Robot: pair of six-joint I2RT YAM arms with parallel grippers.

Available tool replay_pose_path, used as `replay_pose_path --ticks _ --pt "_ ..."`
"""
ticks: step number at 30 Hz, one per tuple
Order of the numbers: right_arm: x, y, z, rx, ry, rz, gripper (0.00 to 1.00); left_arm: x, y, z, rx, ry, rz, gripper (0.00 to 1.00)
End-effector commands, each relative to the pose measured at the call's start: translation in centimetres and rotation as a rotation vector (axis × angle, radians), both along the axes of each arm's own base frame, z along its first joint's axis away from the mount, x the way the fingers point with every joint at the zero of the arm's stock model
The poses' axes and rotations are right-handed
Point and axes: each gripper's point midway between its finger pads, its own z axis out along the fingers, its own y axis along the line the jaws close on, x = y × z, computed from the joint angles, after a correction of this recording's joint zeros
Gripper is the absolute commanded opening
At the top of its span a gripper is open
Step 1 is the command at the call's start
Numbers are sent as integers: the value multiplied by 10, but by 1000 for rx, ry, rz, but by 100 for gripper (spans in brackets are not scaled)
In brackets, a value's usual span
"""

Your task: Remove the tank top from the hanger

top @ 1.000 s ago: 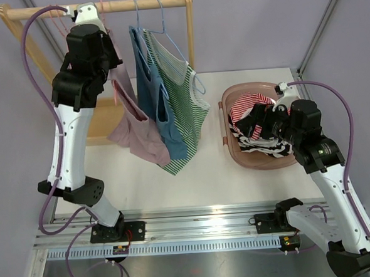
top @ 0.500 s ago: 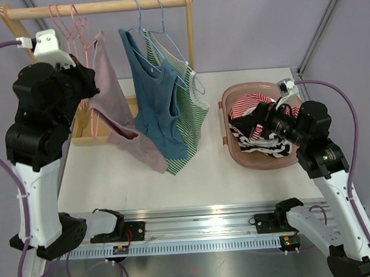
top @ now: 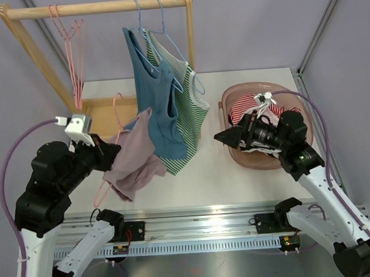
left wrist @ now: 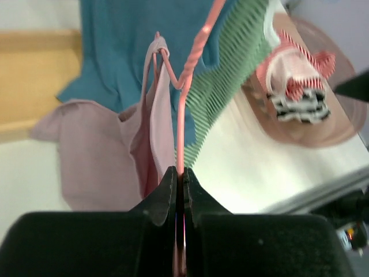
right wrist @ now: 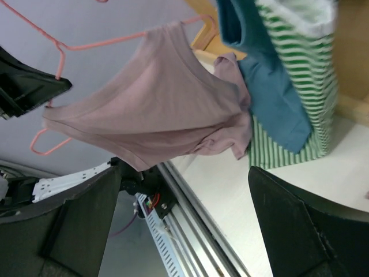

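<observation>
You are pinching the wire of the pink hanger (left wrist: 183, 109) in the left gripper (left wrist: 180, 175), jaws closed tight on it; the mauve tank top (top: 133, 163) is hanging off that hanger just ahead of your left fingertips, one strap bunching near the twisted neck, the body sagging below; the right gripper (top: 221, 137) is standing wide and empty, pointing at the garment, well apart from it. Judgement: the fabric is looking light, limp and stretchy, likelier to cling to the wire than slide; take the strap or bunched edge nearest the right fingers, pinching cloth only.
</observation>
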Motion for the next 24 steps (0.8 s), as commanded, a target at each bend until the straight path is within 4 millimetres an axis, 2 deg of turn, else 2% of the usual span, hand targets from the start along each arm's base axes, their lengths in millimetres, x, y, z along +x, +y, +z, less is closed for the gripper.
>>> replay_pose_path --ticks 1,2,4,5,6,7,8,10,11,13,17,20,23,24 --pt "-16 39 4 55 -47 82 100 -30 -27 -14 -84 17 -187 0" --pt "-10 47 -2 64 -53 46 99 -38 -37 -29 -105 60 -256 0" --pt "-20 74 -16 69 -25 76 99 -54 -44 -35 -146 62 -318 0" --pt "-15 80 -26 73 -4 26 99 -61 -50 -36 -169 60 -361 0" --pt "-14 88 -22 100 -21 17 100 -66 -51 -42 -181 65 -377 0" --pt "-4 95 -34 86 1 -33 100 -69 -53 -43 -201 69 -389 0" --pt "-15 111 -30 105 -4 -9 99 -73 -57 -41 -219 60 -420 0" --pt "-6 126 -43 75 -1 -61 99 -77 -60 -45 -240 69 -438 0" --pt "-9 135 -38 77 -10 -65 98 -77 -61 -46 -246 68 -446 0" --pt "0 143 -47 43 -16 -118 97 -76 -61 -51 -248 77 -438 0" --pt "9 158 -41 22 -52 -129 93 -73 -64 -55 -259 83 -444 0" --pt "15 162 -43 -4 -60 -144 91 -70 -65 -56 -260 85 -445 0" --pt "25 158 -53 -47 -55 -197 84 -70 -66 -51 -263 71 -452 0" --pt "27 158 -55 -59 -60 -207 76 -69 -65 -51 -258 67 -448 0"
